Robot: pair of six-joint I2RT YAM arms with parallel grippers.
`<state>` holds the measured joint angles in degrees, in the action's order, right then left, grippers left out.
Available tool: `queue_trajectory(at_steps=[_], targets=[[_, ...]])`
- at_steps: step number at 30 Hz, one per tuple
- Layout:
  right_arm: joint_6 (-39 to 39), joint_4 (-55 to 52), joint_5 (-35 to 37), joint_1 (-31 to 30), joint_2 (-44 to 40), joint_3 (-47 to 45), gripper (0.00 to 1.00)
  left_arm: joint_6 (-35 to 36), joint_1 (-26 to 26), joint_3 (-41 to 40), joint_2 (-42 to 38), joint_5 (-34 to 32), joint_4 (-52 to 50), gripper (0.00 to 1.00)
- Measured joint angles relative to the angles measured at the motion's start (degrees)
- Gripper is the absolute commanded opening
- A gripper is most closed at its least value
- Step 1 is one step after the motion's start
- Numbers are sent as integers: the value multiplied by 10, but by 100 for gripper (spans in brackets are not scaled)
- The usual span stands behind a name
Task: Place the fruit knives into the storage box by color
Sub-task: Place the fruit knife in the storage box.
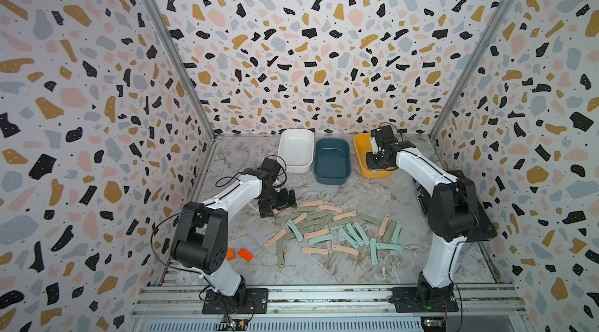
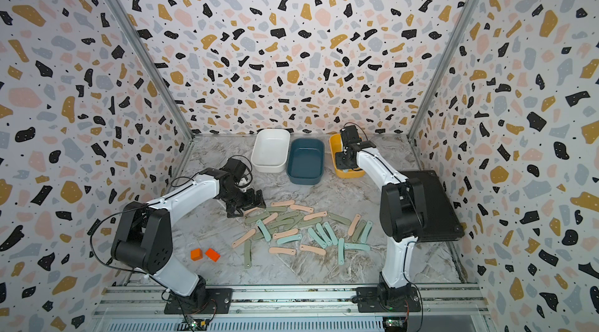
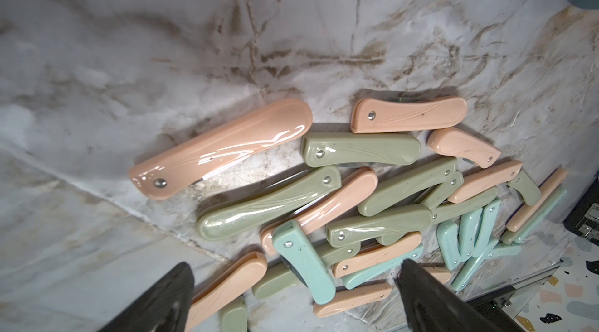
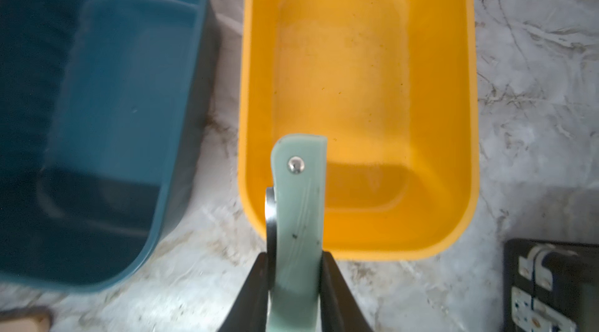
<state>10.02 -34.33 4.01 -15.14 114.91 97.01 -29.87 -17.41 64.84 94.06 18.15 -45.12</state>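
Terrazzo-print walls round a grey-veined marble-look table (image 1: 356,191). Right claw (image 4: 293,262): pinched narrow on a mint-teal folded plastic fruit knife (image 4: 296,204), gripped across the long narrow edges near one end, rivet end poking out over the near rim of the yellow plastic storage box (image 4: 466,120); box otherwise bare inside. Dark blue plastic box (image 4: 181,120) just beside it, white plastic box (image 1: 293,168) next along, both w/ nothing in them.

Left claw (image 3: 296,264): spread fully wide, holding nothing, low over the edge of the loose pile of fruit knives (image 1: 324,226) mid-table. Peach-pink, sage green, mint teal, many overlapping.

Handling, prob.: light, stiff, hard glossy shells, so slippery. Thin metal blade edge showing along one side on some. Best taken across the long narrow edges approx. mid-length, not by the rounded tips. Long glossy peach-pink knife (image 3: 223,149) at the pile's edge, nothing lying on it: easiest pick. Stacked ones likely to skid or drag neighbours.
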Motion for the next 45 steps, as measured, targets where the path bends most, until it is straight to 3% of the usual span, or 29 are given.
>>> queue_trajectory(at_steps=[5,11,15,19,25,28,33,37,45], targets=[[-11,-26,-11,34,142,144,28,0,-3,24,20,9,-3,99],[-18,-64,-22,56,242,249,31,1,-4,27,41,10,-7,99],[-31,-74,-23,57,278,308,35,2,-4,28,53,10,-12,99],[-43,-79,-27,57,300,354,49,4,-4,38,56,8,-16,99],[-47,-103,-39,57,295,363,62,5,-4,42,56,-2,-16,99],[-38,-111,-54,57,254,325,67,12,-5,42,56,-11,-18,99],[-8,-87,-82,50,78,162,77,53,-5,62,68,-59,-49,99],[12,-64,-96,18,-40,82,83,85,-5,87,99,-104,-59,99],[35,-23,-119,-67,-106,-78,89,115,-6,116,163,-158,-72,99]])
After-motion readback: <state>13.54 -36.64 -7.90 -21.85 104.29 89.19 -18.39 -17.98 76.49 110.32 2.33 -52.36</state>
